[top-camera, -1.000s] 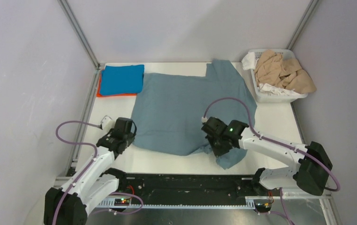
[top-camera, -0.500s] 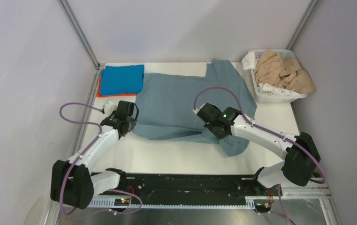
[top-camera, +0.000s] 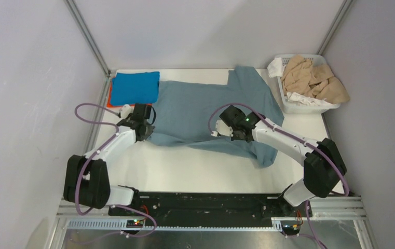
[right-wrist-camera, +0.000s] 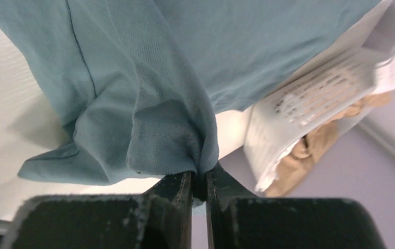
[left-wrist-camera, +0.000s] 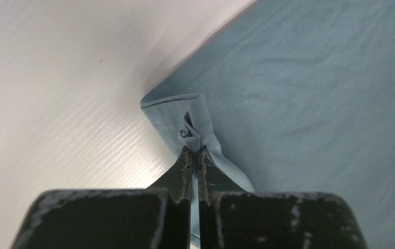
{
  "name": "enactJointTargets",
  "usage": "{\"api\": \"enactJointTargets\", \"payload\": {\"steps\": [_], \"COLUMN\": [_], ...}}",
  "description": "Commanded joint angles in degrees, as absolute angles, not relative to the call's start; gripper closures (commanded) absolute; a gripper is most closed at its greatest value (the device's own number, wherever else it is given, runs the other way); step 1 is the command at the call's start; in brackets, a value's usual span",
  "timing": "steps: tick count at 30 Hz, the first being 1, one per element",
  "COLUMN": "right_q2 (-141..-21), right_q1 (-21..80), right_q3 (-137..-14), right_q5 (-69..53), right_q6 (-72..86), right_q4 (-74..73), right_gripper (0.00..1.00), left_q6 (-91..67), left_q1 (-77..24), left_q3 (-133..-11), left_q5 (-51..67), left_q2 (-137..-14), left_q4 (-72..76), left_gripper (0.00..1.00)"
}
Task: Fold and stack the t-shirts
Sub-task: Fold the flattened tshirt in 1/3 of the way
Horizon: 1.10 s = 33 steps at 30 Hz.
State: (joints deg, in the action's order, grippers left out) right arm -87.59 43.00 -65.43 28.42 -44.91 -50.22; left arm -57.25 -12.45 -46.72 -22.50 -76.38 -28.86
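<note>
So, my left claw (left-wrist-camera: 195, 151) and right claw (right-wrist-camera: 199, 175) each pinch the near hem of the grey-blue shirt (top-camera: 205, 104); the rest lies beyond them, away from me.

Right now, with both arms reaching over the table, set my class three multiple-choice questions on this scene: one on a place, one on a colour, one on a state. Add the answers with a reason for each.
1. Where on the table does the white slatted basket stand?
A. near left corner
B. centre
C. far right corner

2. What colour is the folded shirt lying on the orange shirt?
A. tan
B. bright blue
C. white

3. How are the left arm's jaws?
A. shut on the hem of the grey-blue shirt
B. open over bare table
C. shut on the basket

Answers:
1 C: the top view shows it at the far right corner.
2 B: bright blue cloth covers all but the orange one's edge.
3 A: the left wrist view shows them pinched on a bunched fold of hem.
</note>
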Motion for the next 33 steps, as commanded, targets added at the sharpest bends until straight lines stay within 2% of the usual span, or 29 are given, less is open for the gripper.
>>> {"api": "enactJointTargets", "payload": {"steps": [1, 13, 26, 28, 29, 30, 31, 32, 33], "right_q2": [-87.2, -91.27, -99.66, -101.14, -101.59, -102.68, -103.19, -104.11, -104.97], "right_q1": [40.96, 35.67, 29.3, 28.36, 27.83, 27.58, 27.11, 26.91, 26.46], "right_q3": [-69.28, -71.32, -71.79, -71.87, -71.89, -71.89, -71.89, -71.89, -71.89], "right_q5": [27.14, 24.85, 20.4, 19.36, 18.37, 17.8, 16.58, 16.07, 14.89], "right_q6": [-60.59, -81.39, -95.57, -96.77, -97.08, -97.77, -98.1, -98.82, -99.07], "right_q4": [-46.01, -42.15, -27.23, -24.16, -21.77, -20.55, -17.9, -16.55, -13.46], "right_gripper": [1.0, 1.0, 1.0, 1.0, 1.0, 1.0, 1.0, 1.0, 0.98], "left_q6": [-55.55, -56.2, -56.51, -56.85, -56.95, -56.91, -56.99, -57.01, -57.06], "left_q1": [-11.72, -9.49, -7.04, -6.71, -6.65, -6.45, -6.35, -6.11, -6.04], "left_q3": [-49.98, -55.6, -64.82, -65.84, -66.56, -66.94, -67.71, -68.09, -68.99], "left_q5": [-22.13, -18.57, -18.12, -18.54, -18.72, -19.22, -19.59, -20.12, -20.39], "left_q2": [-78.2, -85.78, -96.5, -97.56, -98.22, -98.55, -99.08, -99.24, -99.52], "left_q4": [-27.71, -27.79, -28.2, -28.37, -28.32, -28.35, -28.31, -28.31, -28.32], "left_gripper": [1.0, 1.0, 1.0, 0.93, 0.85, 0.8, 0.7, 0.65, 0.48]}}
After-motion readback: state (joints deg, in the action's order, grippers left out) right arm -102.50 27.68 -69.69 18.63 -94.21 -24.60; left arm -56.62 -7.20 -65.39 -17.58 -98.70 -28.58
